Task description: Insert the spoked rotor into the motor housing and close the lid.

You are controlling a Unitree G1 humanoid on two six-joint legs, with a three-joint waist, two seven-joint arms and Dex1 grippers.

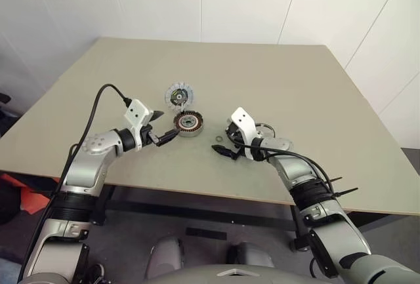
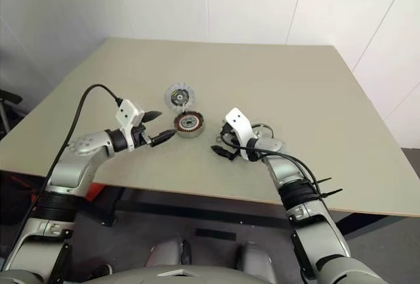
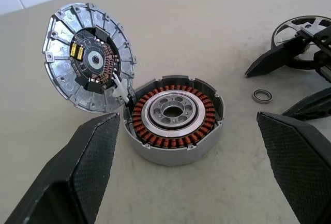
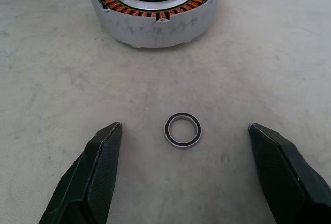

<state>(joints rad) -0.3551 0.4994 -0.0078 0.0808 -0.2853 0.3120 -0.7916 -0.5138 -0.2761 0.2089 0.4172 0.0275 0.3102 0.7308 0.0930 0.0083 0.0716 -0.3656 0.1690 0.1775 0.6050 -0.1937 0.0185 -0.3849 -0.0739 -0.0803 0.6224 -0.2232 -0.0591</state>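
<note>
**Both hands open, rotor behind the right one**

You had the left hand (image 1: 159, 127) spread empty beside the copper-wound round motor housing (image 3: 173, 118) on the beige table (image 1: 295, 87). Your right hand (image 4: 183, 169) gaped, holding nothing, around a tiny metal ring (image 4: 182, 130); the spoked silver rotor (image 3: 302, 32) lay behind it.

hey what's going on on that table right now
A two-armed robot is partway through assembling a motor. The housing sits open on the table, copper windings showing, with its lid tilted up behind it. The left tool is open just beside the housing, holding nothing. The right tool is also open, with a small ring lying on the table between its fingers. The rotor lies on the table by the right arm, not yet inserted.
</note>
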